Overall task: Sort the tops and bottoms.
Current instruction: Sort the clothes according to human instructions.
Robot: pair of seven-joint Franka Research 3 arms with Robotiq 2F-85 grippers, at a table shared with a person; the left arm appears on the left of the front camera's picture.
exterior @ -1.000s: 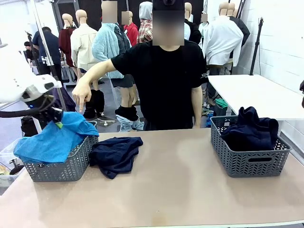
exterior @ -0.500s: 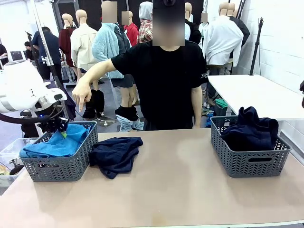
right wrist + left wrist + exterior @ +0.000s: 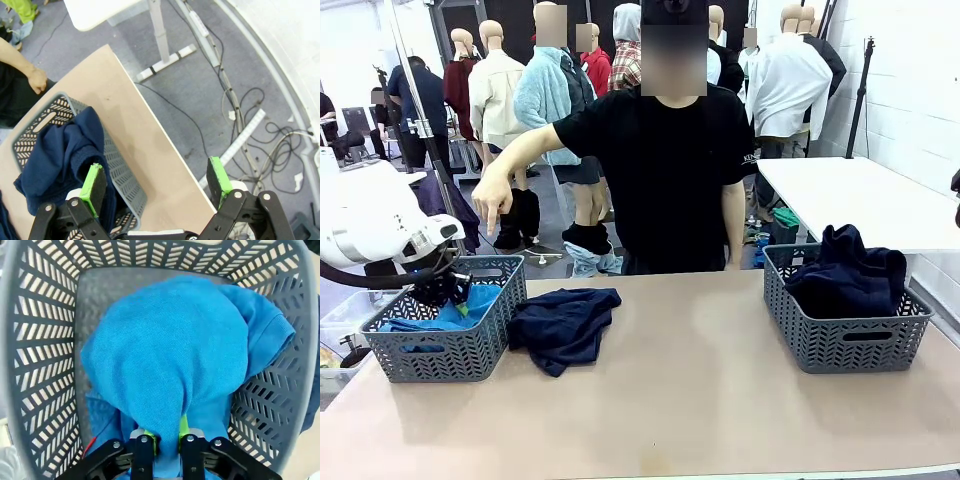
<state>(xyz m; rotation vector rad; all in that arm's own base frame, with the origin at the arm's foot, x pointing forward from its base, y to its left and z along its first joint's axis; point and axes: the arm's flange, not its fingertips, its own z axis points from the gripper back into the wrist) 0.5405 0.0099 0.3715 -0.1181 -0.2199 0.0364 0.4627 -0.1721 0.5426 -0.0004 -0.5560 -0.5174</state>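
Nearest the camera in the front view, the tan worktop (image 3: pixel 700 400) lies bare across the lower half of the frame. At middle left stands a grey basket (image 3: pixel 445 345), and the left end effector (image 3: pixel 448 290) reaches down into it from the left edge. In the left wrist view, the left end effector (image 3: pixel 164 440) sits at the bottom centre with its green pads (image 3: pixel 183 426) pinched together on a fold of the blue top (image 3: pixel 175 365); the cloth rises straight up from between the fingers and spreads over the basket floor, filling the middle of the frame, with the basket (image 3: pixel 40 365) walls ringing it on all sides. In the front view the blue top (image 3: pixel 440 315) shows just under and beside the end effector, below the basket rim.

Just right of that basket, touching its side, a dark navy garment (image 3: pixel 563 325) lies crumpled on the worktop. At middle right a second grey basket (image 3: pixel 845 340) holds a heap of navy clothing (image 3: pixel 845 270) that stands above its rim.

In the right wrist view, the right end effector (image 3: pixel 157 185) hangs high over the worktop's corner, its fingers spread wide apart with nothing between them; the navy clothing (image 3: pixel 65 160) and its basket (image 3: pixel 120 175) lie at lower left.

Beyond the worktop, at upper centre, a person in a black shirt (image 3: pixel 665 180) stands with one hand (image 3: pixel 492 205) pointing down above the left basket.
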